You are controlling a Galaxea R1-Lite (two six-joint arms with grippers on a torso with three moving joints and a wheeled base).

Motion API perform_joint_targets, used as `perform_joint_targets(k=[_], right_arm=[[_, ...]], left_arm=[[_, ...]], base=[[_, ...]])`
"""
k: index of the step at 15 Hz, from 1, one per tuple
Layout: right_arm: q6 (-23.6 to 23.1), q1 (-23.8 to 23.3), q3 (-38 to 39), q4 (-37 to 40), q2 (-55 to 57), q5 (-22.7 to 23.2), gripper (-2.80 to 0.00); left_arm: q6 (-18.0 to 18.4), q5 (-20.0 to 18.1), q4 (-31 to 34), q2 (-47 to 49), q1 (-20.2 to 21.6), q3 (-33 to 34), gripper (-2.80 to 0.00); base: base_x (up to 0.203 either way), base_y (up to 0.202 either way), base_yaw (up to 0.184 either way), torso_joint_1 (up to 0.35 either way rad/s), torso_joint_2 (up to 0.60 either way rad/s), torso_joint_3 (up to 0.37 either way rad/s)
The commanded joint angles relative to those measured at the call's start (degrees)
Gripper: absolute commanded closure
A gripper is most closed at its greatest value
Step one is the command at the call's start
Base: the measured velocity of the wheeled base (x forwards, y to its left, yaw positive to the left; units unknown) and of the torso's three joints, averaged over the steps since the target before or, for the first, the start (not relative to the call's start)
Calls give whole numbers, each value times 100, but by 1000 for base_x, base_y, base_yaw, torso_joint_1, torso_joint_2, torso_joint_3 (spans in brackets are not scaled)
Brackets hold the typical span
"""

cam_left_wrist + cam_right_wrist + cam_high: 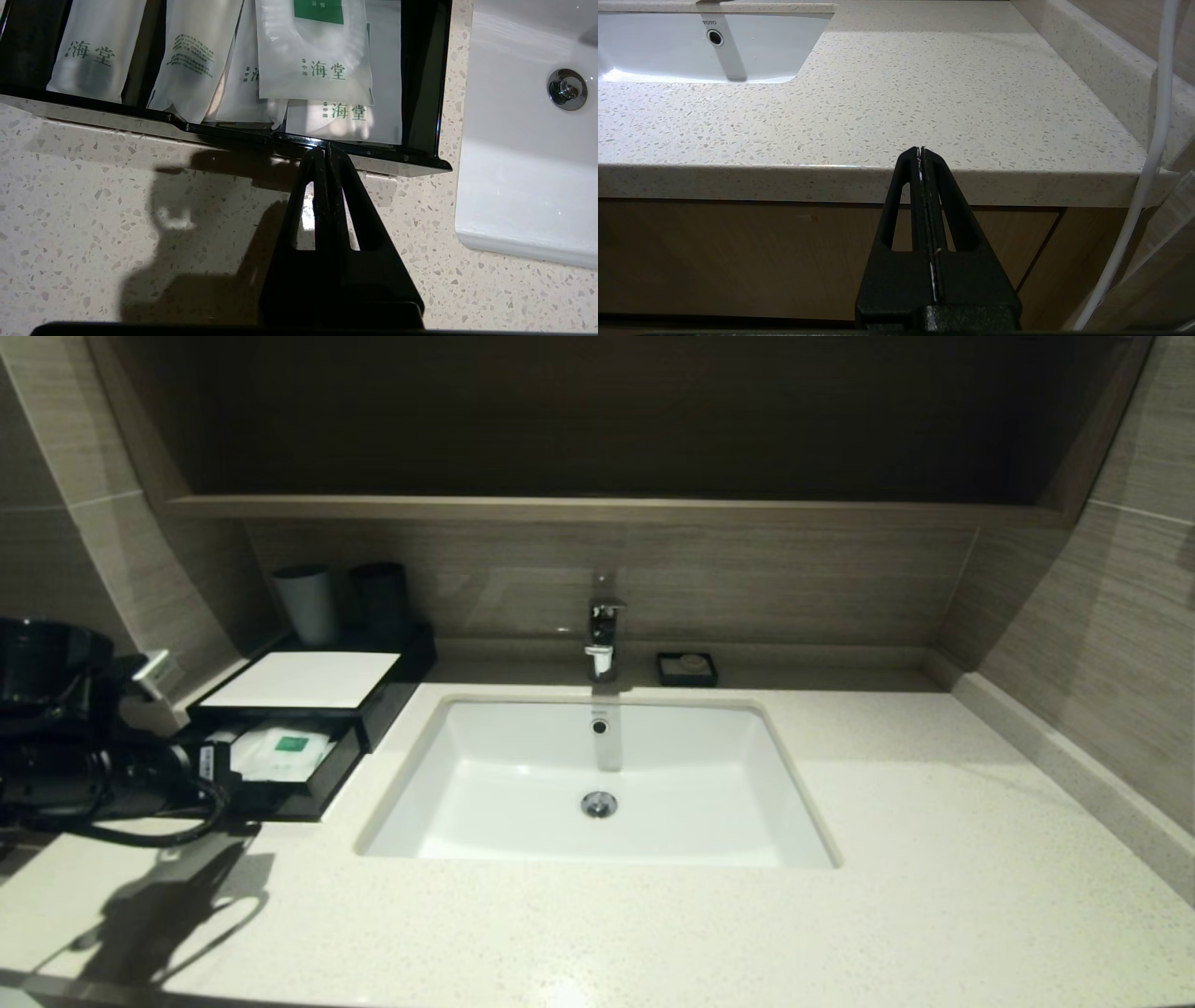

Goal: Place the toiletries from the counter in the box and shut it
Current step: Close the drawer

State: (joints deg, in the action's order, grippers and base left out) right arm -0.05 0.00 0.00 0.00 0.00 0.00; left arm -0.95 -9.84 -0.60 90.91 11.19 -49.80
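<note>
The black box (303, 679) with a white top stands left of the sink, its front drawer (224, 130) pulled out. Several white packets lie in the drawer: a squarish sachet with a green mark (313, 51), also in the head view (285, 749), and narrow pouches (93, 51). My left gripper (325, 150) is shut and empty, its tips touching the drawer's front wall right of the notch; in the head view it (224, 784) is at the drawer's front. The brown wood-grain ledge (597, 509) carries no packets. My right gripper (920, 150) is shut, low before the countertop's front edge.
A white sink (597, 784) with a tap (602, 635) lies right of the box. Two cups (308, 602) stand behind the box. A small black soap dish (687, 668) sits behind the sink. The speckled countertop (934, 821) stretches to the right. A white cable (1153, 140) hangs beside the right gripper.
</note>
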Motion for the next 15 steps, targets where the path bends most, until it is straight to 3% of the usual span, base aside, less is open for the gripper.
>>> perform_joint_targets(k=[1, 15], right_arm=[[-4, 0, 0, 0, -9, 0, 0], [-4, 0, 0, 0, -9, 0, 0]], left_arm=[[4, -9, -2, 26, 6, -4, 0], [16, 89, 95, 217, 6, -30, 0]], base=[[0, 0, 0, 0, 0, 0], [0, 0, 0, 0, 0, 0]])
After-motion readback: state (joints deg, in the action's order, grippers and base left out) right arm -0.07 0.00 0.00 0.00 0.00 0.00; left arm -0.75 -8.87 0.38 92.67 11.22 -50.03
